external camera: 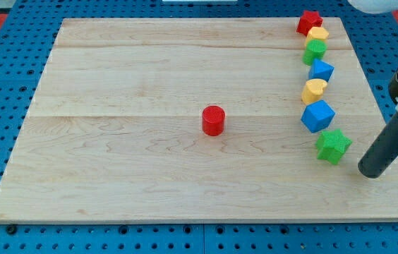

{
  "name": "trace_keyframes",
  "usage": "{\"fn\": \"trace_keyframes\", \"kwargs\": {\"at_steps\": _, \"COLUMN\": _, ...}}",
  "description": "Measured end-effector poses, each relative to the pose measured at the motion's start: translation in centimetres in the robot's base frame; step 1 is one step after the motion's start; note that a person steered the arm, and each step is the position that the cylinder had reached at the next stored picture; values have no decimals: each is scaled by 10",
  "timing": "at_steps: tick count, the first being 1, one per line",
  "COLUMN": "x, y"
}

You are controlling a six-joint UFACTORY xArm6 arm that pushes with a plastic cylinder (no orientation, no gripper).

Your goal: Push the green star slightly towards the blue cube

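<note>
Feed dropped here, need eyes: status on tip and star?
My tip right of green star, apart. Star close to blue cube above-left. Nothing between tip and star.

Red cylinder (213,120) on wooden board (114,162)

No text, label, brand, number or sign can be read anywhere in the view: not on the blocks, not on the bench (114,85), not on the rod.
</note>
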State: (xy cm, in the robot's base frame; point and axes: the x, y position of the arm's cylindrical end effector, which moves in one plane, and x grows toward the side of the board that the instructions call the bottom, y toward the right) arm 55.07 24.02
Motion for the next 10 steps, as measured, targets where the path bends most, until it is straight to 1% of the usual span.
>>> {"fn": "trace_keyframes", "kwargs": {"at_steps": 1, "x": -7, "y": -4}}
{"fn": "trace_keyframes", "kwargs": {"at_steps": 3, "x": -22, "y": -31}}
{"fn": "trace_keyframes", "kwargs": {"at_steps": 8, "x": -24, "y": -44}}
{"fn": "trace_keyframes", "kwargs": {"at_steps": 9, "x": -21, "y": -44}}
{"fn": "trace_keyframes", "kwargs": {"at_steps": 10, "x": 1, "y": -57}}
